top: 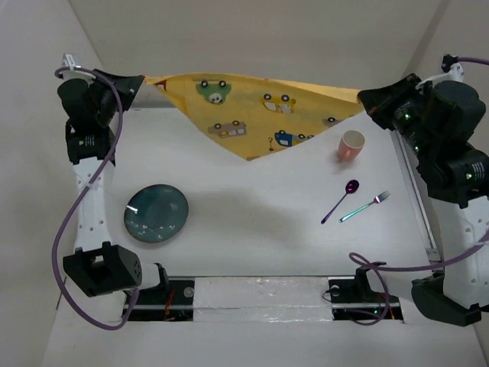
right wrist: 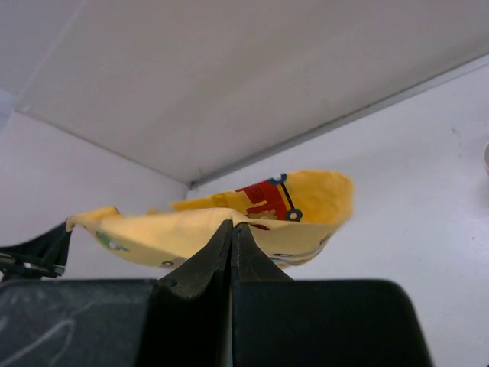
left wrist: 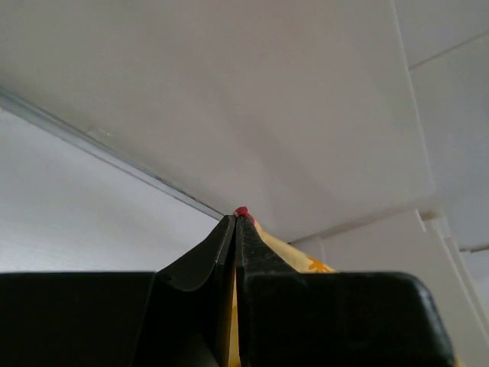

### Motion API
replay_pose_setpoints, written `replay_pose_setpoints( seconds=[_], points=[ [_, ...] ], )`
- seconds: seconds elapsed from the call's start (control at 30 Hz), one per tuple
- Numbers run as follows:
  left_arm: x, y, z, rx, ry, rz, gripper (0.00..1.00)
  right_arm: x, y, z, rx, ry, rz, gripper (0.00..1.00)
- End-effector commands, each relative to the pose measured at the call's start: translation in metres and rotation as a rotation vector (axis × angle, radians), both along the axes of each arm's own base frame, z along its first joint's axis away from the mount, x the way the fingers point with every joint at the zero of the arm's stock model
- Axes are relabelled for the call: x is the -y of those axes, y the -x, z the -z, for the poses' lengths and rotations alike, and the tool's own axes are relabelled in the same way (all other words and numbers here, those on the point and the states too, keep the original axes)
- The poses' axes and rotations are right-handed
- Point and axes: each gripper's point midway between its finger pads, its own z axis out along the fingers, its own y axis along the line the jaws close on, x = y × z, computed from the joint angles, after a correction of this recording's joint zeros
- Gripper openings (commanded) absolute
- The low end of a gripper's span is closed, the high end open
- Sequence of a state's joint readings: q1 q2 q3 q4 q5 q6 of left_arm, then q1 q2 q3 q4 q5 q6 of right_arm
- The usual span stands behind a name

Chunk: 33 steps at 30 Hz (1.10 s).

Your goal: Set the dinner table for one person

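A yellow placemat (top: 252, 111) printed with cartoon cars hangs stretched above the far part of the white dinner table (top: 252, 222). My left gripper (top: 136, 82) is shut on its left corner. My right gripper (top: 368, 98) is shut on its right corner. In the left wrist view the shut jaws pinch yellow cloth (left wrist: 298, 256). In the right wrist view the placemat (right wrist: 229, 218) drapes over my shut fingertips. A teal plate (top: 156, 212) lies front left. A pink cup (top: 351, 145), a purple spoon (top: 341, 200) and a teal fork (top: 365, 207) lie on the right.
White wall panels (top: 252, 38) enclose the table at the back and sides. A metal rail (top: 416, 191) runs along the right edge. The arm bases and purple cables (top: 76, 229) sit at the near edge.
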<state>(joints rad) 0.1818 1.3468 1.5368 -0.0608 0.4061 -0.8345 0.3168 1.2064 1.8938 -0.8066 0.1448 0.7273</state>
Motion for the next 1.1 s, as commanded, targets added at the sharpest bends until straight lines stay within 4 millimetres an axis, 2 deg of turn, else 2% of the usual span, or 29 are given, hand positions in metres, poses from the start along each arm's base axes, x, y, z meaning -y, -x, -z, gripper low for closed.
replay_pose_setpoints(
  seconds=[0.0,0.07,0.1,0.13,0.2,0.23,0.3,0.43,0.47,0.5,0.53,0.57,0.6,0.63,0.67,0.7,0.73,0.77,0.8,0.83,0.87,0.9,0.93,0.97,1.0,1.03,1.07],
  points=[
    [0.005,0.015,-0.02,0.062,0.215,0.045,0.0,0.001,-0.018,0.046,-0.143,0.07,-0.039,0.0],
    [-0.006,0.02,-0.019,0.06,0.254,-0.039,0.0,-0.003,-0.033,0.055,-0.166,0.031,-0.083,0.0],
    [-0.008,0.021,-0.008,0.039,0.276,-0.055,0.0,-0.009,-0.034,0.058,-0.179,-0.004,-0.155,0.0],
    [-0.009,0.023,-0.008,0.046,0.28,-0.067,0.0,-0.012,-0.036,0.055,-0.169,-0.017,-0.18,0.0],
    [-0.014,0.031,-0.011,0.041,0.236,-0.107,0.0,-0.01,-0.036,0.037,-0.103,-0.031,-0.165,0.0],
    [-0.016,0.032,-0.013,0.041,0.215,-0.12,0.0,-0.005,-0.033,0.021,-0.061,-0.033,-0.15,0.0],
    [-0.021,0.036,-0.014,0.032,0.176,-0.164,0.0,-0.005,-0.036,0.01,-0.038,-0.023,-0.152,0.0],
    [-0.015,0.036,-0.029,0.056,0.128,-0.176,0.0,-0.02,-0.066,0.001,0.001,-0.059,-0.211,0.0],
    [-0.017,0.027,-0.026,0.042,0.12,-0.181,0.0,-0.022,-0.085,0.015,-0.027,-0.075,-0.202,0.0],
    [-0.018,0.024,-0.032,0.054,0.117,-0.178,0.0,-0.025,-0.1,0.015,-0.014,-0.082,-0.203,0.0],
    [-0.019,0.017,-0.028,0.045,0.118,-0.18,0.0,-0.026,-0.113,0.021,-0.029,-0.082,-0.198,0.0],
    [-0.022,-0.001,-0.012,0.008,0.128,-0.183,0.0,-0.028,-0.127,0.027,-0.042,-0.084,-0.197,0.0],
    [-0.023,-0.011,-0.014,0.025,0.13,-0.177,0.0,-0.034,-0.153,0.032,-0.046,-0.087,-0.208,0.0],
    [-0.022,-0.022,-0.009,0.016,0.136,-0.165,0.0,-0.036,-0.166,0.035,-0.049,-0.09,-0.21,0.0],
    [-0.023,-0.046,0.014,-0.04,0.142,-0.151,0.0,-0.037,-0.177,0.033,-0.04,-0.096,-0.208,0.0],
    [-0.023,-0.054,0.002,-0.017,0.14,-0.14,0.0,-0.041,-0.196,0.027,-0.014,-0.102,-0.215,0.0],
    [-0.022,-0.065,0.003,-0.02,0.138,-0.126,0.0,-0.038,-0.206,0.023,0.0,-0.114,-0.213,0.0],
    [-0.022,-0.084,0.018,-0.059,0.14,-0.107,0.0,-0.041,-0.211,0.014,0.021,-0.136,-0.221,0.0],
    [-0.021,-0.086,-0.008,-0.013,0.129,-0.095,0.0,-0.036,-0.218,0.009,0.034,-0.15,-0.226,0.0],
    [-0.02,-0.09,-0.016,0.003,0.127,-0.086,0.0,-0.034,-0.223,-0.011,0.093,-0.165,-0.236,0.0],
    [-0.018,-0.096,-0.02,0.012,0.126,-0.067,0.0,-0.032,-0.223,-0.02,0.105,-0.206,-0.248,0.0],
    [-0.017,-0.091,-0.05,0.075,0.117,-0.057,0.0,-0.026,-0.222,-0.033,0.149,-0.226,-0.276,0.0],
    [-0.013,-0.088,-0.063,0.1,0.111,-0.037,0.0,-0.019,-0.214,-0.047,0.182,-0.256,-0.292,0.0],
    [-0.013,-0.088,-0.063,0.1,0.111,-0.037,0.0,-0.019,-0.214,-0.047,0.183,-0.257,-0.293,0.0],
    [-0.011,-0.085,-0.069,0.117,0.112,-0.025,0.0,-0.01,-0.21,-0.056,0.217,-0.254,-0.288,0.0],
    [-0.014,-0.082,-0.068,0.118,0.116,-0.021,0.0,-0.006,-0.2,-0.057,0.213,-0.249,-0.283,0.0],
    [-0.015,-0.073,-0.071,0.129,0.116,-0.006,0.0,-0.002,-0.198,-0.054,0.209,-0.237,-0.28,0.0]
  ],
)
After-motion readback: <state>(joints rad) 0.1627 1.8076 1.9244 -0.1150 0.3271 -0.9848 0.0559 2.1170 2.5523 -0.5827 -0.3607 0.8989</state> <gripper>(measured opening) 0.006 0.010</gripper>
